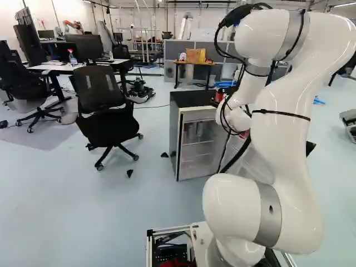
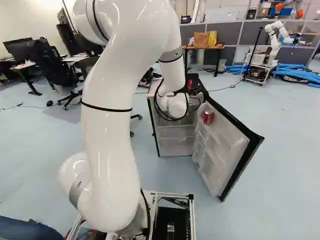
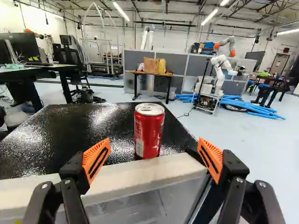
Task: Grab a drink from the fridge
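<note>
Glossy black fridge top [image 3: 74, 133] bears a red can [image 3: 148, 133], upright near the front edge — ahead of the gripper [image 2: 193, 92], whose orange-padded fingers stand spread, grasping nothing. Below, another red can [image 2: 208, 118] sits in the fridge's door [image 2: 225, 142] — swung wide open.

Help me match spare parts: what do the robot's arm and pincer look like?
The arm is glossy white and rounded, with grey bands, thin black straps and black cables looping near its far end. The pincer is black, its two fingers carrying slotted orange pads.
</note>
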You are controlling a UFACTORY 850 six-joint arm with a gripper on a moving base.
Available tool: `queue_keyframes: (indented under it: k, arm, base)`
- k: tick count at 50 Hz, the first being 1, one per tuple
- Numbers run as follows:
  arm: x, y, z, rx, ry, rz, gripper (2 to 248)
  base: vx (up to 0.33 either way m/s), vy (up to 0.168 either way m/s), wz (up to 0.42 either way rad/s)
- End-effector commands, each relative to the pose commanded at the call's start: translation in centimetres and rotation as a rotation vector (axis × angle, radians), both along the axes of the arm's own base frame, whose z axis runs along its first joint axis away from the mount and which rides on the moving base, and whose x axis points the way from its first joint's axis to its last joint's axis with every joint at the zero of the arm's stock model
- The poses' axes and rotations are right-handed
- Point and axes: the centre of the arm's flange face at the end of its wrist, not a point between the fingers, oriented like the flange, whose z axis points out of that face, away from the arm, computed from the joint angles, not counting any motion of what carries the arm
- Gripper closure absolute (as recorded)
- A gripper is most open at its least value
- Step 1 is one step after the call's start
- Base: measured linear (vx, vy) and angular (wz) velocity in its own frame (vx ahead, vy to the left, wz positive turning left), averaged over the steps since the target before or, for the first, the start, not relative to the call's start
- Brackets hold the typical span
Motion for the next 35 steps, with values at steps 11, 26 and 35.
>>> queue_keyframes:
  k: [11,26,35]
  arm:
    - [-2.1,-0.5,1.0,0.001,0.008,-0.026,3]
    - [-4.5,-1.7,2.1,0.009,0.066,-0.074,3]
    - [-5.8,-2.7,2.5,0.019,0.118,-0.108,3]
  base:
    - [0.0,0.0,0.0]
    - [0.0,0.0,0.0]
    - [0.0,0.0,0.0]
